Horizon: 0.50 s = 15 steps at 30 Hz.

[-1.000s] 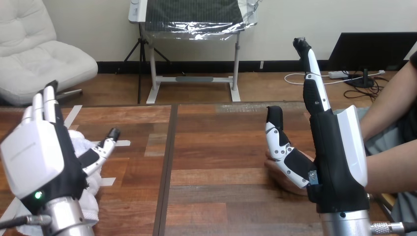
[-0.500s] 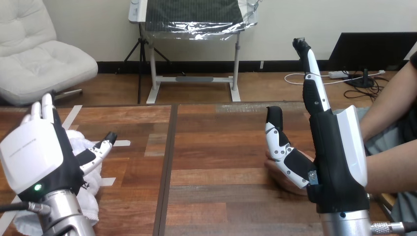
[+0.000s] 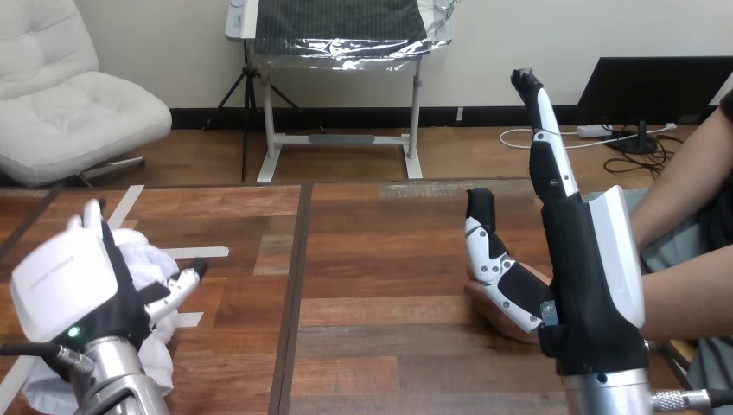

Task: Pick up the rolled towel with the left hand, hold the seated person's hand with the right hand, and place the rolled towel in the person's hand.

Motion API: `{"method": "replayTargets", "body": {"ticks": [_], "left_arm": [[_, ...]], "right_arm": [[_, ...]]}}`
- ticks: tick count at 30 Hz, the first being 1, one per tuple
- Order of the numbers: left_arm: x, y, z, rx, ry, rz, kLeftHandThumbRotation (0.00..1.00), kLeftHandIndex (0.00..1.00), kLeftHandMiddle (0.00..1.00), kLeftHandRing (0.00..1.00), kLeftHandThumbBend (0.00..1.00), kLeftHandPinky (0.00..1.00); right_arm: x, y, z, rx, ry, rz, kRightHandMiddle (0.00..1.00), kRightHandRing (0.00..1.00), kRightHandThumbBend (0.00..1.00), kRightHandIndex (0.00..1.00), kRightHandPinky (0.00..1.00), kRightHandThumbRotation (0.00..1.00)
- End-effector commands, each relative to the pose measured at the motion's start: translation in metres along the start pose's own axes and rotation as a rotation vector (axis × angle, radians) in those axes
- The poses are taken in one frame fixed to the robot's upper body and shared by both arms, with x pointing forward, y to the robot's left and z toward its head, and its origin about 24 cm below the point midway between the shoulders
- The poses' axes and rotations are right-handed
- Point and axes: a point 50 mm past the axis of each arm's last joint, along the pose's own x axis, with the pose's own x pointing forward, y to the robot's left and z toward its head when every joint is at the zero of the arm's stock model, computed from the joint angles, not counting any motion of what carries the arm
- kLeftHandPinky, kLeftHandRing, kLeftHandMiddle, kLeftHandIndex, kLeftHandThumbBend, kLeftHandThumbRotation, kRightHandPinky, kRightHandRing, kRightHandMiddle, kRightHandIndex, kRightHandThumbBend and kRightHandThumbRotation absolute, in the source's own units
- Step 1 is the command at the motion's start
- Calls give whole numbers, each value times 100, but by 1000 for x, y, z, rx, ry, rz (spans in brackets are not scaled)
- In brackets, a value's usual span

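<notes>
Head view: at the lower left, the robot's left hand point(image 3: 65, 290) sits low over the white rolled towel point(image 3: 149, 258), which lies on the wooden surface point(image 3: 380, 259). The towel bulges out between the fingers point(image 3: 90, 216), which point away over its far side, and the thumb, which stretches out to the right across its near side. The hand is spread wide and not closed round the cloth. At the right, the right hand point(image 3: 596, 285) stands upright on edge with straight fingers point(image 3: 546, 147) pointing up. The person's hand point(image 3: 486, 304) lies beyond its raised thumb, apart from the palm, ungripped.

Compared with a second ago, the left hand has sunk lower onto the towel, its fingers showing shorter above the white shell. The right hand and the person's hand are unchanged.
</notes>
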Motion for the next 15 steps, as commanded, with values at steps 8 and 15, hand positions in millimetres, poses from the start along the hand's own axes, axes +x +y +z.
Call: {"method": "replayTargets", "body": {"ticks": [8,15], "left_arm": [[14,-1,10,26,-2,-54,69,91,89,86,89,81],[16,-7,7,37,22,-116,70,91,89,86,90,82]], "right_arm": [[12,-6,9,-8,-68,-23,100,100,0,100,100,0],[13,-7,9,-18,-72,-18,100,100,0,100,100,0]]}}
